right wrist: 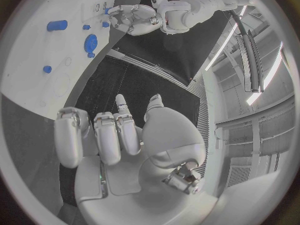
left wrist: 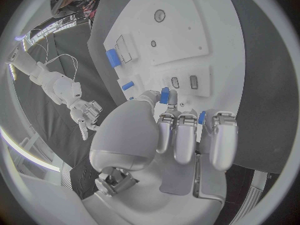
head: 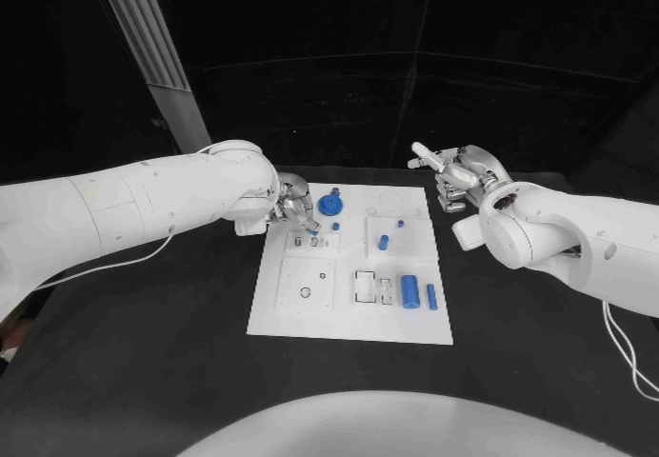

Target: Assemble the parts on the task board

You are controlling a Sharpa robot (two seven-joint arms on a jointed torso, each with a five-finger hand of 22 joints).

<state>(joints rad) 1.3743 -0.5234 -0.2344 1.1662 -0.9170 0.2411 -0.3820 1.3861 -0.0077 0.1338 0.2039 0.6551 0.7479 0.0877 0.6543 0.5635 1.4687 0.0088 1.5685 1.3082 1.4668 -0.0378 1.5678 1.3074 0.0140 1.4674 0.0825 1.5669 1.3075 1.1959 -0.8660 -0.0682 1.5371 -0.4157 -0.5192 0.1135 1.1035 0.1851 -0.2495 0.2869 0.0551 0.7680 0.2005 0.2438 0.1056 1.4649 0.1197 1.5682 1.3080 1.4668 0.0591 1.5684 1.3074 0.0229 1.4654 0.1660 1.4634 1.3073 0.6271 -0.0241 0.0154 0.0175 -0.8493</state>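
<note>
The white task board (head: 350, 314) lies in the middle of the black table. My left hand (head: 292, 211) hovers over its upper left part and pinches a small blue peg (left wrist: 164, 95) between thumb and a finger, just above two small slots (left wrist: 184, 82). A blue gear (head: 329, 203) sits beside that hand. A blue cylinder (head: 408, 290) and a thin blue bar (head: 431, 296) lie at the lower right of the board, with a short blue piece (head: 386, 242) above them. My right hand (head: 460, 176) is raised off the board's upper right corner and holds nothing, its fingers apart.
A silver post (head: 158, 67) rises behind the table at the back left. Bare black table (head: 165, 324) surrounds the board on all sides. A round recess (head: 310, 293) marks the board's lower left panel.
</note>
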